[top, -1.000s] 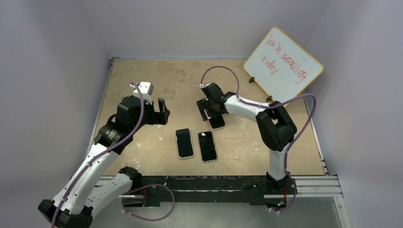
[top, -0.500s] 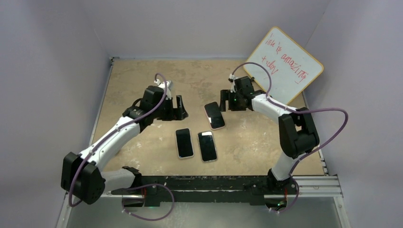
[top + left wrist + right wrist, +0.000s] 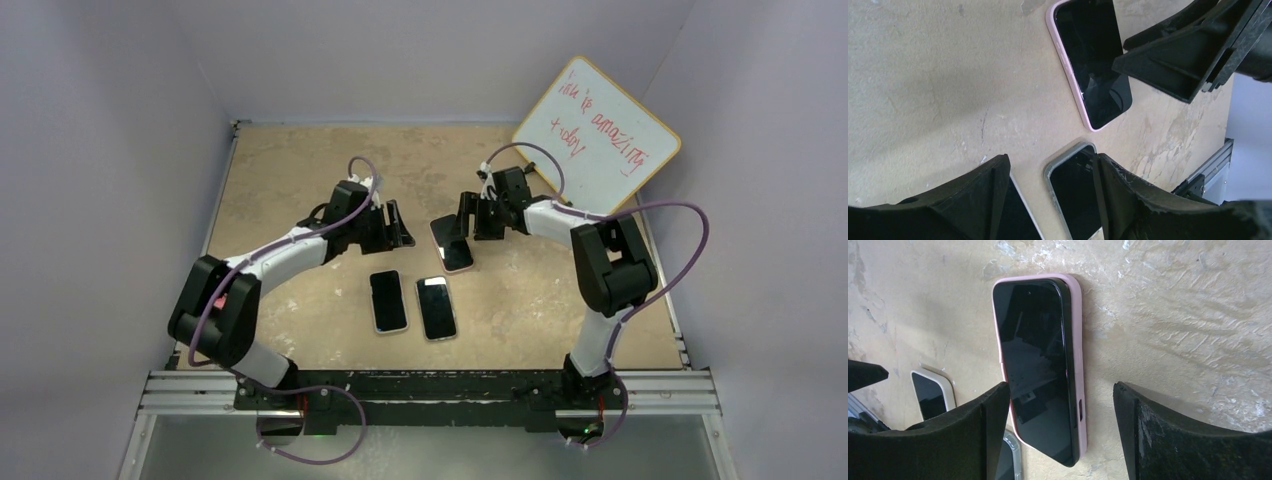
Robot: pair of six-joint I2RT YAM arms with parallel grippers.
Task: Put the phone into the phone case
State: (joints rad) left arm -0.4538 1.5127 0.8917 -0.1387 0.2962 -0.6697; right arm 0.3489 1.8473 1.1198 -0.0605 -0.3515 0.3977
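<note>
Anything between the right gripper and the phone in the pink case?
Nothing visible. The right gripper hangs open over the phone in its pink case; the left gripper stands off to the side.

phone [image 3: 1035, 365]: black, dark screen up, lying flat | pink phone case [image 3: 1078, 340]: wrapped around it, one long black side showing above rim | on tan table [image 3: 1173, 315]

Tan table [image 3: 300, 170]; pink-cased phone [image 3: 452, 243]; white-cased phone [image 3: 388, 300]; grey-cased phone [image 3: 436, 308]
</note>
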